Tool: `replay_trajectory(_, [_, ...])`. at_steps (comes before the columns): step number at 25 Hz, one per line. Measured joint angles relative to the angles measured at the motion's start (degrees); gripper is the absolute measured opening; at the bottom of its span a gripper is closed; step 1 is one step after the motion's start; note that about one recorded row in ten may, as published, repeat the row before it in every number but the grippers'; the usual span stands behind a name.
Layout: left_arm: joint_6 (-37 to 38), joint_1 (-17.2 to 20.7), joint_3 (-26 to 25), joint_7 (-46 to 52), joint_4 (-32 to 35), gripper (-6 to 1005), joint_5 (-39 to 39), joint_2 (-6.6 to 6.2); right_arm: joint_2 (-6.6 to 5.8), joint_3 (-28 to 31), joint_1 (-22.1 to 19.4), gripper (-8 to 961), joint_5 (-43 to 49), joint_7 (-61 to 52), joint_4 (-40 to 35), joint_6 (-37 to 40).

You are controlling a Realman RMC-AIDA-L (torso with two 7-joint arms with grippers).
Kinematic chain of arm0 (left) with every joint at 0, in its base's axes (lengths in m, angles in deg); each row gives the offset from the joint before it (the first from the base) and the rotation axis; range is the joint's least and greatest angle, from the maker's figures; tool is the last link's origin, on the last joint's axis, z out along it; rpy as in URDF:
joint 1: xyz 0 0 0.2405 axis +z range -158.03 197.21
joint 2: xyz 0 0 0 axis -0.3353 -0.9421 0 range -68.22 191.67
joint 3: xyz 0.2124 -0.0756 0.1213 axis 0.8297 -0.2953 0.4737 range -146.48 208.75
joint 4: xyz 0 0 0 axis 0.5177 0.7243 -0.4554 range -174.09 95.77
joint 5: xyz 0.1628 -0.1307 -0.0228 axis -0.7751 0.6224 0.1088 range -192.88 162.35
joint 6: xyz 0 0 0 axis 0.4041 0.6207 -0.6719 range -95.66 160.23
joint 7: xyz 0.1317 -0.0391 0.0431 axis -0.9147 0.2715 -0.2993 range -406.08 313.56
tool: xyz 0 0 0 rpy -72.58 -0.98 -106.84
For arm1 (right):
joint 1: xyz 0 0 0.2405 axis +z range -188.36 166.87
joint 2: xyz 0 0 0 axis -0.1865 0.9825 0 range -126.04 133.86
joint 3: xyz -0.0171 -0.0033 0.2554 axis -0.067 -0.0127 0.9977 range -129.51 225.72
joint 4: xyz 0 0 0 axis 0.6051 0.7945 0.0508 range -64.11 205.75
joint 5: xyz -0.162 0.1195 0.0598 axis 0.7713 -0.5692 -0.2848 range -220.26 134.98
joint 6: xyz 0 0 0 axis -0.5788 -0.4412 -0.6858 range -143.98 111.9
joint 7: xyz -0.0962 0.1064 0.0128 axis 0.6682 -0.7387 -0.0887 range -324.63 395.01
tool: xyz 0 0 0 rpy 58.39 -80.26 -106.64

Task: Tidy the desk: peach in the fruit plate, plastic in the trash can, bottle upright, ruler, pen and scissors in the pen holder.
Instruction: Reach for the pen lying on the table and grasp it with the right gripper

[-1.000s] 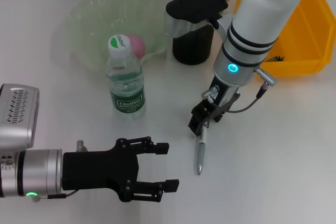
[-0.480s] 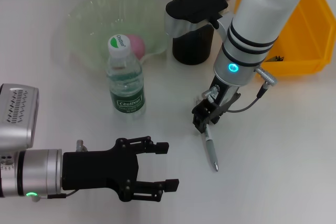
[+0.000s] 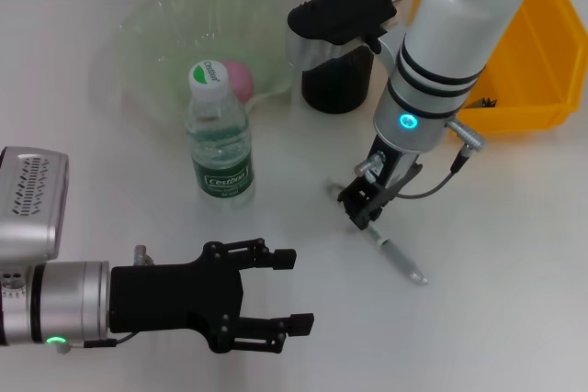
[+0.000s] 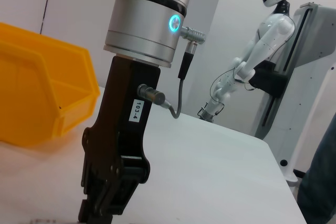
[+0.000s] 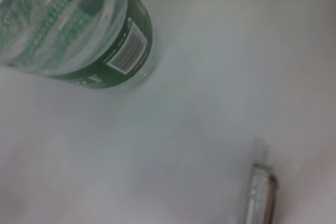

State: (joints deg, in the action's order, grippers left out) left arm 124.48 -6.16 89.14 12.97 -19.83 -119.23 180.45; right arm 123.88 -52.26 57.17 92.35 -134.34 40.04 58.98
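Left gripper (image 3: 276,291) spread, right gripper (image 3: 360,207) seemingly clamped.

Bottle (image 3: 220,146) upright before plate (image 3: 165,25); pen (image 3: 395,254) right; holder (image 3: 338,69) behind.

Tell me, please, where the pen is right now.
In the head view the pen lies slanted on the white desk, under the right gripper, right of the upright bottle.

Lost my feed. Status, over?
Right end effector low over silver pen lying flat on white desk. Left end effector open, idle, near edge.
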Motion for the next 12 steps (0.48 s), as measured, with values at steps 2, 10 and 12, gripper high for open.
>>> replay_trajectory(2, [0.0,0.0,0.0,0.0,0.0,829,0.0,0.01,0.0,0.0,-0.1,156,0.0,0.0,-0.1,0.0])
replay_trajectory(10, [0.0,0.1,0.0,0.0,0.0,829,0.0,0.02,0.0,0.0,-0.2,100,-0.1,0.1,-0.4,0.3])
replay_trajectory(12, [0.0,0.1,0.0,0.0,0.0,829,0.0,0.02,0.0,0.0,-0.6,94,-0.1,0.1,-1.2,0.6])
